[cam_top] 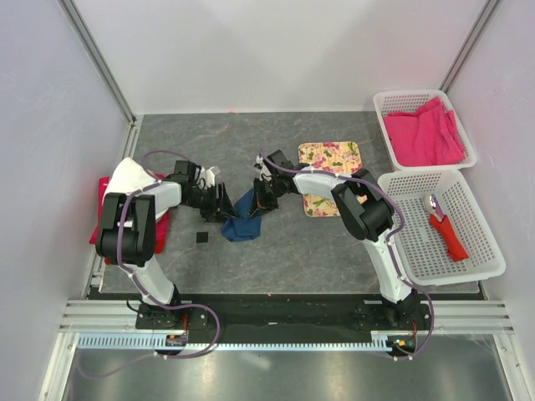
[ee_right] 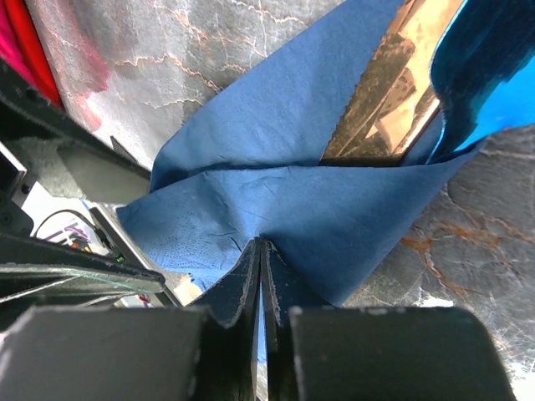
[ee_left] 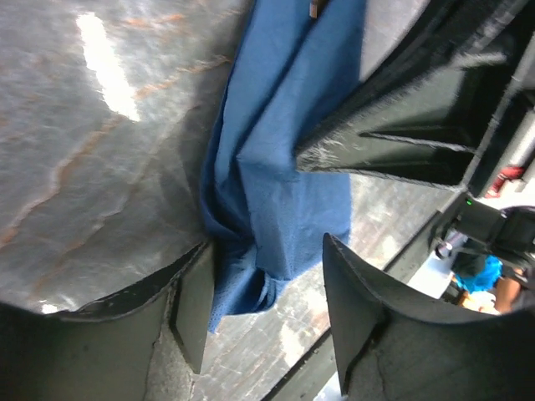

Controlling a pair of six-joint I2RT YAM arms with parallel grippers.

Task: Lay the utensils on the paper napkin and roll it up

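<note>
**Blue napkin pinched left of the floral mat**

Well left of the floral mat (cam_top: 330,167), the left gripper (ee_left: 267,244) stands partly open, with the bunched paper napkin (ee_left: 280,167) between its fingers (pressed against one of them). Nearer the mat, the right gripper (ee_right: 260,255) is clamped tight on the napkin's fold. A bright-blue utensil (ee_right: 489,75) sits tucked inside the napkin.

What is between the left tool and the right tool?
The blue napkin, bunched up, fills that gap in the top view. The right tool is shut on it; the left tool stands open around its edge.
</note>
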